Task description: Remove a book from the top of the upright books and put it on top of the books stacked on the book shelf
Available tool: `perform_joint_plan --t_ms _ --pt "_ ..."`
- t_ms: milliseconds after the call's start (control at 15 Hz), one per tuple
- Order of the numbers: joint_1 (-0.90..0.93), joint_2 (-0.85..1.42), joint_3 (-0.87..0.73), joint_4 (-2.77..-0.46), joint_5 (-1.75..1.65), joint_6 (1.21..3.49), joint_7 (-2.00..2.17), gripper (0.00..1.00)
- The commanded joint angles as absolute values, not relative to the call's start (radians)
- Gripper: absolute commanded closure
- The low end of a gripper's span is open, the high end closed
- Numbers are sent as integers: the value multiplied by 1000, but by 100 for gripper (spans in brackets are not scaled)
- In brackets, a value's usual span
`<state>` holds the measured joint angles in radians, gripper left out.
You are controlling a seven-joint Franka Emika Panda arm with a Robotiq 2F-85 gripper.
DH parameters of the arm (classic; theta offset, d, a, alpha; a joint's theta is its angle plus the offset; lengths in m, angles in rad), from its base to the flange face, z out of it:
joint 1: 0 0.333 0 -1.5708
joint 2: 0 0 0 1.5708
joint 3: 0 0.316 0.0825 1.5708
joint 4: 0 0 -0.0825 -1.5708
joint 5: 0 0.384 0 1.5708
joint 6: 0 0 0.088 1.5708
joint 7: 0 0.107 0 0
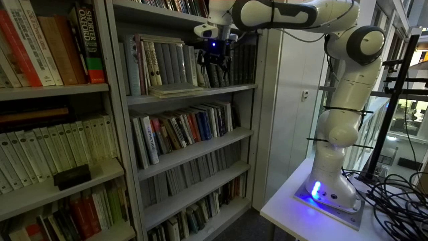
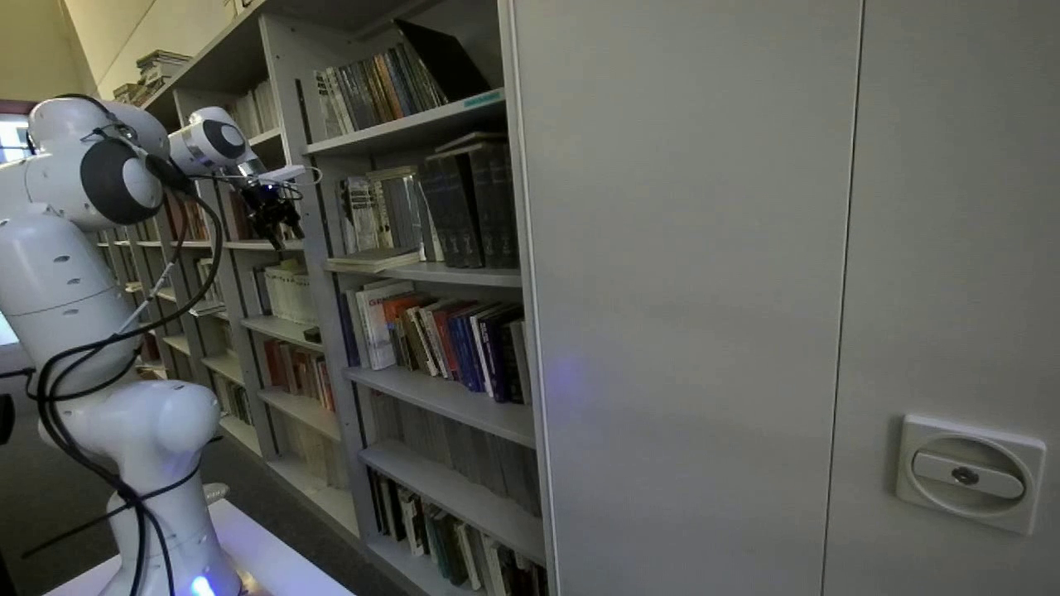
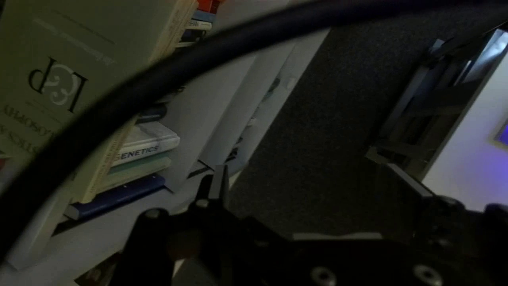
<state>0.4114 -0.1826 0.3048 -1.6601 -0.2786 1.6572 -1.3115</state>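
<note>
Gripper (image 2: 288,240), black and two-fingered, is empty and spread wide at the upper left of the frame in an exterior view. To its right, apart, thin pale beige books (image 2: 374,260) lie stacked flat on the tall grey metal book shelf (image 2: 451,406); above them, more flat thin books (image 2: 393,173) cap the upright grey books (image 2: 402,207).

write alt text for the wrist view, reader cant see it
Open black two-fingered pincer, holding nothing, against dark grey floor; upper left, a flat dull-green book with black lettering above grey metal shelves. A thick black cable arcs across.
</note>
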Motion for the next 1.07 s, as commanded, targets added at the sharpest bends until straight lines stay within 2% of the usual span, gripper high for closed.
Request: perform_joint_plan --t_ms 0,1000 --pt "385 -198 285 -1659 -211 1604 -1449 0" --pt "367 -168 302 -1653 -234 1601 -1470 0"
